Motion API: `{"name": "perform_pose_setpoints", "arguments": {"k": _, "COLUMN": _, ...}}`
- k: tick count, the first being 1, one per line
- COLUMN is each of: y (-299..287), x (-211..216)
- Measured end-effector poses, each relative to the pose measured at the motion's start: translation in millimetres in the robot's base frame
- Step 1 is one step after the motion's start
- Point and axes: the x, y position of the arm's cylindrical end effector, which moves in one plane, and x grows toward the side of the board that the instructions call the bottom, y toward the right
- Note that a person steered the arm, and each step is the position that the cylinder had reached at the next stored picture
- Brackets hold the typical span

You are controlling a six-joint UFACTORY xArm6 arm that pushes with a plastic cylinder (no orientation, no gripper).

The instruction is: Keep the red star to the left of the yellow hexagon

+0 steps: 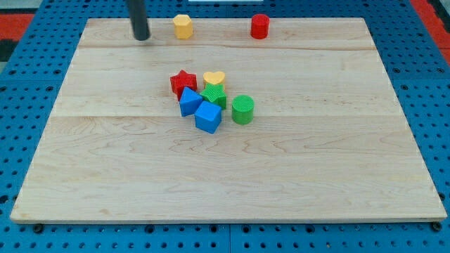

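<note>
You are looking at my tip (pixel 141 38) resting near the tabletop's (pixel 316 176) top edge, just left of the yellow hexagon (pixel 183 26); being a bare rod, the end effector is grasping nothing. The red star (pixel 183 82) is sitting well below, in the central cluster, touching the blue block (pixel 189 102). Approach looks unfinished: I am judging the star needs pushing leftward and up.

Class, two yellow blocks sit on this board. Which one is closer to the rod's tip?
The yellow hexagon near the view's top edge, just right of my tip. The yellow heart sits lower, in the central cluster.
</note>
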Motion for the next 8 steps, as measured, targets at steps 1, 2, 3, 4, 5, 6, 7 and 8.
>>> {"name": "perform_pose_setpoints", "arguments": {"k": 1, "y": 31, "x": -27}}
{"name": "perform_pose_setpoints", "arguments": {"k": 2, "y": 90, "x": -26}}
{"name": "perform_pose_setpoints", "arguments": {"k": 3, "y": 67, "x": -25}}
{"name": "perform_pose_setpoints", "arguments": {"k": 4, "y": 58, "x": 22}}
{"name": "perform_pose_setpoints", "arguments": {"k": 5, "y": 58, "x": 89}}
{"name": "perform_pose_setpoints", "arguments": {"k": 6, "y": 58, "x": 144}}
{"name": "perform_pose_setpoints", "arguments": {"k": 7, "y": 87, "x": 186}}
{"name": "perform_pose_setpoints", "arguments": {"k": 8, "y": 134, "x": 188}}
